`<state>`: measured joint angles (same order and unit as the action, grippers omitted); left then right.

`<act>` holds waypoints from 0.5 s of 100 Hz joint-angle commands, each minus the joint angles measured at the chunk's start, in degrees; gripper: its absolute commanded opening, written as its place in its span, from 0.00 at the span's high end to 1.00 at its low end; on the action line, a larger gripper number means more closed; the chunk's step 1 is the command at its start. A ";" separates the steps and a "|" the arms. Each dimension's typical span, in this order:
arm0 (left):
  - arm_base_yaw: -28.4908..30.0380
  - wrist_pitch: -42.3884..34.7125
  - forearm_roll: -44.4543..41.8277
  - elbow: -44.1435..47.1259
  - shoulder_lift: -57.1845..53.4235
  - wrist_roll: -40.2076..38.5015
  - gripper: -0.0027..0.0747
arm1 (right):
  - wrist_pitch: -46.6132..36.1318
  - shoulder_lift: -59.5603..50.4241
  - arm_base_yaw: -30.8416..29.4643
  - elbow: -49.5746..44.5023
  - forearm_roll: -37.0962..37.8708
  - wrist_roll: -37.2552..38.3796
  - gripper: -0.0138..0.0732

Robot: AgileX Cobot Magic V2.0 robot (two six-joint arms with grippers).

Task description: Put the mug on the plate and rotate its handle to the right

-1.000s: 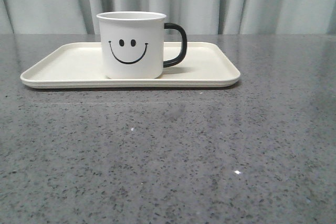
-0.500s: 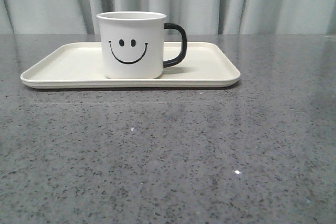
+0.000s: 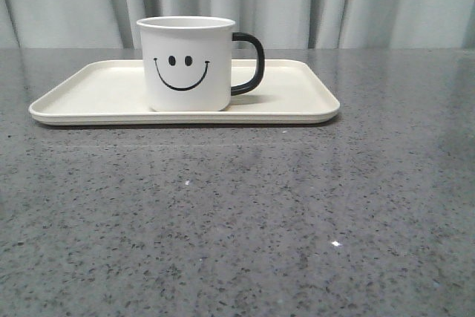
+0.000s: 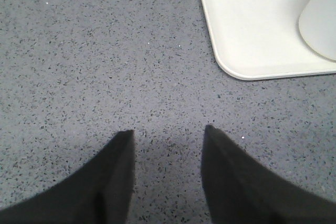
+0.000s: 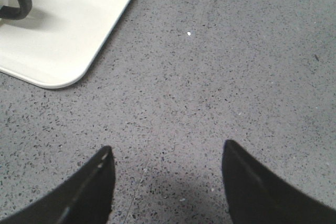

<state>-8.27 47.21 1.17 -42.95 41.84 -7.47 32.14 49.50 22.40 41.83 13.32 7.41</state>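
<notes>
Mug (image 3: 186,64) stood upright on the plate (image 3: 297,102), near its middle, smiley toward the front camera, handle (image 3: 251,63) pointing right. Plate rested on the grey speckled table (image 3: 237,213). Left gripper (image 4: 168,132) was spread apart, empty, above bare table just beside a plate corner. Right gripper (image 5: 167,153) likewise released, empty, over table near the opposite corner. Neither touched mug nor plate.
</notes>
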 commanded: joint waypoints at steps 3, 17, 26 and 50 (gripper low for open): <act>0.07 -3.83 -0.01 -1.45 -0.25 -0.29 0.92 | -3.81 -0.74 -0.41 1.48 1.21 -0.14 0.50; 0.07 -3.95 -0.01 -1.45 -0.25 -0.29 0.99 | -3.81 -0.74 -0.41 1.48 1.21 -0.14 0.83; 0.07 -4.18 -0.01 -1.45 -0.25 -0.29 0.99 | -3.87 -0.74 -0.41 1.48 1.21 -0.14 0.91; 0.07 -4.18 -0.01 -1.45 -0.25 -0.29 0.99 | -3.65 -0.74 -0.41 1.48 1.21 -0.14 0.92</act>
<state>-8.27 47.00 1.17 -42.95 41.84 -7.47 32.00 49.50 22.40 41.83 13.32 7.41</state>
